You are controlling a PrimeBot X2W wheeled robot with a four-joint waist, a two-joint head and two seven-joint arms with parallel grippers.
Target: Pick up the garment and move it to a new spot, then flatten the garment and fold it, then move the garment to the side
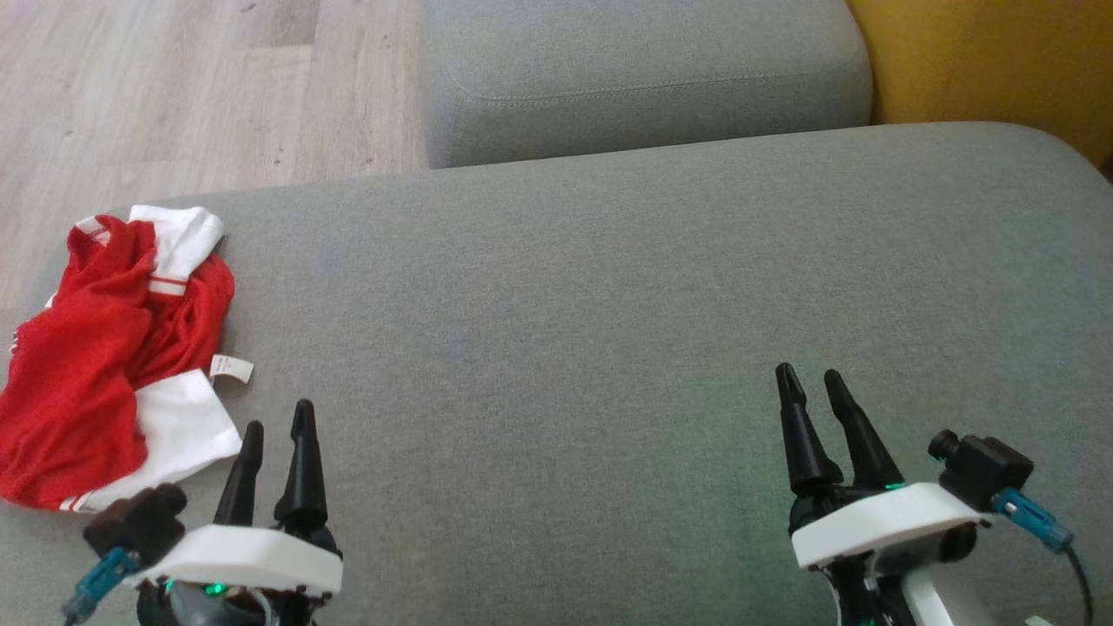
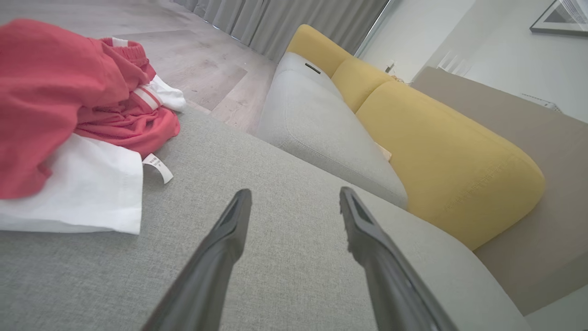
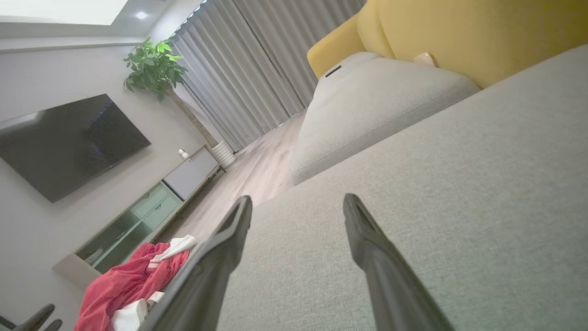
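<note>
A crumpled red and white garment (image 1: 104, 356) lies bunched at the left edge of the grey sofa cushion (image 1: 609, 330), a small white label sticking out on its right side. It fills the upper left of the left wrist view as the garment (image 2: 69, 115) and sits far off at the lower left in the right wrist view as the garment (image 3: 124, 285). My left gripper (image 1: 276, 426) hovers open just right of the garment's near white part, holding nothing. My right gripper (image 1: 813, 382) stands open over bare cushion at the lower right, far from the garment.
A second grey cushion (image 1: 643, 78) lies behind, with a yellow backrest (image 1: 991, 61) at the upper right. Wooden floor (image 1: 174, 96) drops off beyond the cushion's left and far edges. A TV (image 3: 59, 142), low cabinet and plant stand across the room.
</note>
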